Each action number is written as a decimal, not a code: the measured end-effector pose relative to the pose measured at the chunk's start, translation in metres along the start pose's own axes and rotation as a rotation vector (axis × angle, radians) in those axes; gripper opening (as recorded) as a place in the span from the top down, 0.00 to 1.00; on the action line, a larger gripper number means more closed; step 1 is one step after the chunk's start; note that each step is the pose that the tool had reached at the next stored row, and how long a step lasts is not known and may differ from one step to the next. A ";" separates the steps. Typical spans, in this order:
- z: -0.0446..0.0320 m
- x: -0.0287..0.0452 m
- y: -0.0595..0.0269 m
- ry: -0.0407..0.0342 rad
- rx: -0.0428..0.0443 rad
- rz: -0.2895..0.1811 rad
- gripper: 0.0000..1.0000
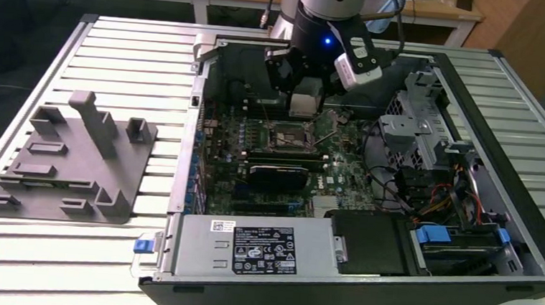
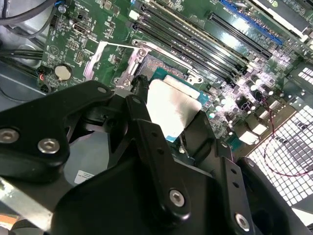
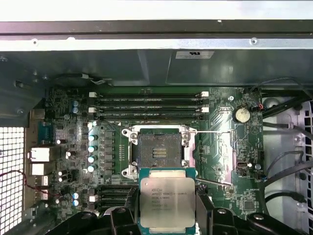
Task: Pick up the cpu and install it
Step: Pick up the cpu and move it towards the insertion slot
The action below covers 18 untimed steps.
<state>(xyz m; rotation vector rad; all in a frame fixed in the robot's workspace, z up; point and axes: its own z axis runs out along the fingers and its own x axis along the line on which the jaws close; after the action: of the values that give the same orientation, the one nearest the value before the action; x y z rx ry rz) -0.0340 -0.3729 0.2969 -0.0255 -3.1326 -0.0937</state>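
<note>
**Risk, as judged.** The cpu (image 3: 167,203) appears offset from the socket (image 3: 160,149) and not squarely over its pin field, though its height above the board cannot be told. A descent from this offset would put one edge of the chip on the metal frame. Any skew or tilt at seating could bend contacts, and the cause would be chip edges not aligned with the frame. A second hazard is slip. The hold is on two opposite edges alone, so a knock against the frame or the retention lever (image 3: 211,132) could shift the chip in the grasp.

**Fingers.** The gripper (image 3: 167,211) has its fingers (image 3: 203,213) drawn in to the chip's width, one on each side edge, pinching the cpu. The second wrist view shows a finger (image 2: 146,132) lying against the chip's edge.

**Location.** In the exterior view the gripper (image 1: 304,97) stands inside the open computer case (image 1: 497,233). It is at about twelve o'clock from the socket, above the motherboard (image 1: 348,172). The grey holder block (image 1: 70,160) lies at nine o'clock of the case, well apart from it.
</note>
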 end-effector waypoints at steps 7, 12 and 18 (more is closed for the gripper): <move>0.0001 0.0000 0.0002 0.0000 -0.0001 0.000 0.46; 0.0116 -0.0001 -0.0005 0.0000 -0.0001 0.000 0.46; 0.0189 -0.0002 -0.0009 -0.0001 -0.0001 0.000 0.46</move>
<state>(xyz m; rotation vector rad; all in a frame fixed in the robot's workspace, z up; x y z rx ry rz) -0.0340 -0.3727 0.2779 -0.0255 -3.1327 -0.0939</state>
